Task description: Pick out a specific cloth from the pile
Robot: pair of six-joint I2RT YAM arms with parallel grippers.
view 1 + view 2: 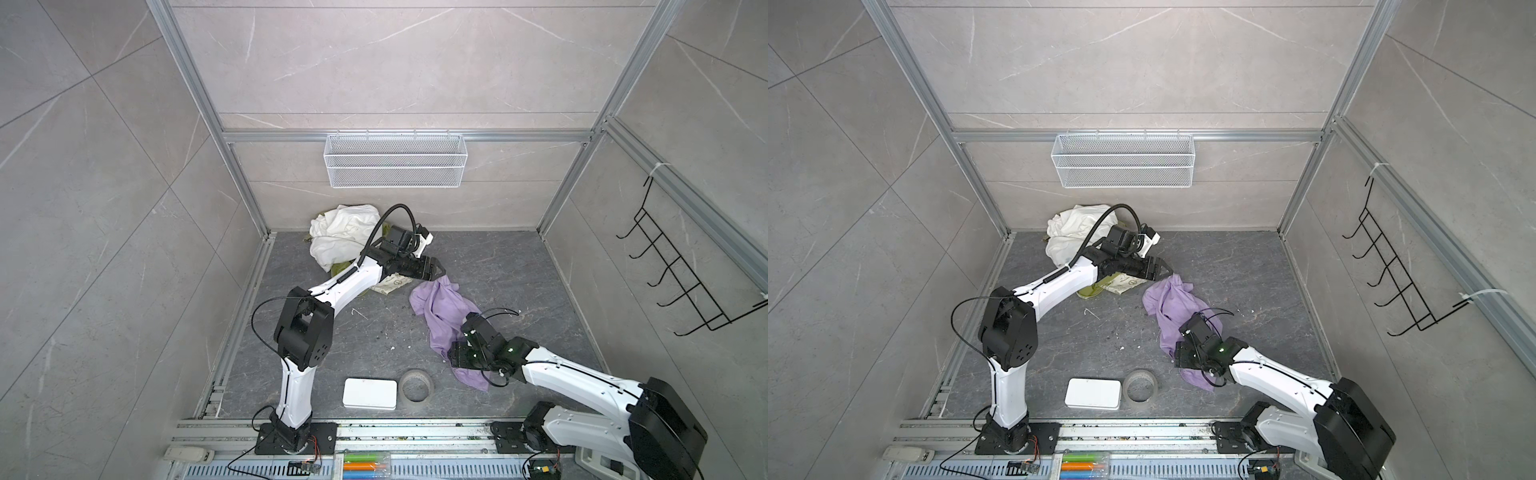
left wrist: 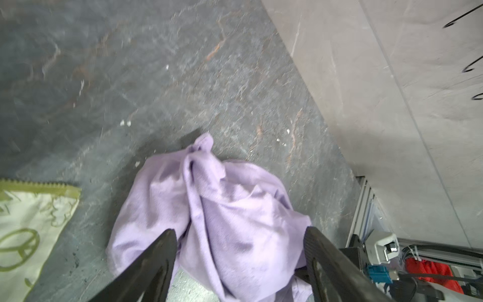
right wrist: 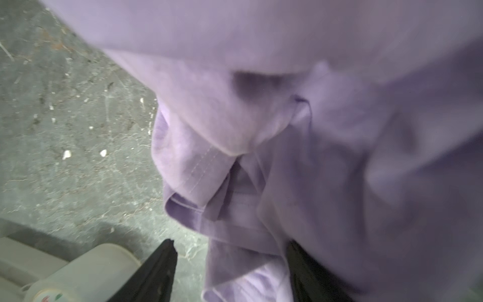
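Handling: judged soft, limp and light; likely to sag, lengthen and trail once lifted; neither fragile nor slippery by the look of the knit.
Gripping place: best on a raised ridge or along the stitched hem (image 3: pixel 198 167), pinched through several layers rather than one loose skin.
Look of the lavender cloth (image 1: pixel 440 316): plain, unprinted, matte; crumpled into a long strip with deep creases; shirt-like, with a double row of stitching at the edge.
Position: down on the dark stone floor (image 1: pixel 374 332), right of the pile (image 1: pixel 328 249) and clear of its white and green pieces; far end just beside the cream printed piece (image 1: pixel 390 286), near end close to the tape roll (image 1: pixel 417 386).
State of the left gripper (image 2: pixel 240 231): spread wide, empty, poised over the far end of the lavender cloth.
State of the right gripper (image 3: pixel 230 243): spread apart, straddling a bunched fold at the near end, not pinched shut; bare floor showing between one finger and the fabric.
Makeup of the pile: white cloth (image 1: pixel 345 230) on top, olive-green cloth (image 1: pixel 338 267) beneath, far left against the back wall.
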